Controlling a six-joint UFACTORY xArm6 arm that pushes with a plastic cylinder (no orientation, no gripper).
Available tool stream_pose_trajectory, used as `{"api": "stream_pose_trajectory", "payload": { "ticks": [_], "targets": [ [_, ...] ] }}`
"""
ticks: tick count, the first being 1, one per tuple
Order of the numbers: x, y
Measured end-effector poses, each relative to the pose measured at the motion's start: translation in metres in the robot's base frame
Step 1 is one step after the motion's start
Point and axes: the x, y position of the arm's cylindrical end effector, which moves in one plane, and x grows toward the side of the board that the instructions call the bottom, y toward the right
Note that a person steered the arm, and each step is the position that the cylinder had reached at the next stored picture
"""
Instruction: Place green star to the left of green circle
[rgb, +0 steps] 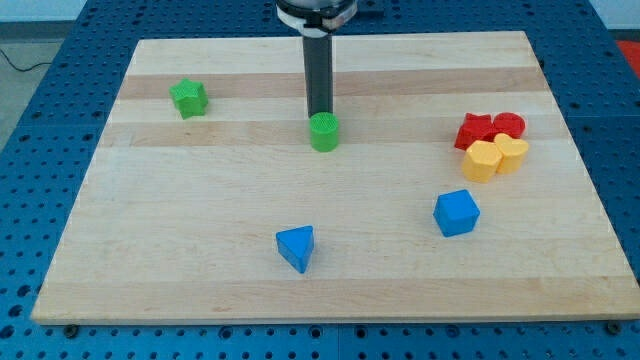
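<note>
The green star (188, 98) is seen near the upper left of the wooden board (200, 250), well apart from the green circle (324, 131), which sits near the board's middle toward the view's top. My tip (320, 114) is placed directly behind the green circle, at its upper edge; whether the two touch cannot be told, since the very end of the rod is partly masked by the block. No fingers are carried by the rod, so nothing is pinched. The rod's upper mount is cut off by the view's top. At the right, a red star (474, 130), a red block (508, 126), a yellow hexagon-like block (483, 160) and a yellow heart-like block (512, 154) are clustered touching, their shapes hard to confirm. A blue cube (456, 212) and a blue triangle (297, 247) lie lower down.
</note>
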Motion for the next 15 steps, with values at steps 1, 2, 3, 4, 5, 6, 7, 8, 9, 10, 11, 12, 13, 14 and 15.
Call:
{"api": "stream_pose_trajectory", "payload": {
  "ticks": [1, 2, 3, 4, 5, 6, 7, 8, 9, 10, 11, 12, 13, 14, 15],
  "targets": [
    [-0.021, -0.005],
    [-0.069, -0.047],
    [-0.084, -0.124],
    [-0.087, -0.210],
    [-0.083, -0.255],
    [-0.056, -0.236],
    [-0.022, -0.179],
    [-0.006, -0.147],
    [-0.027, -0.182],
    [-0.064, -0.183],
    [-0.059, -0.137],
    [-0.026, -0.093],
    [0.001, -0.062],
    [-0.021, -0.072],
    [-0.052, -0.112]
  ]
}}
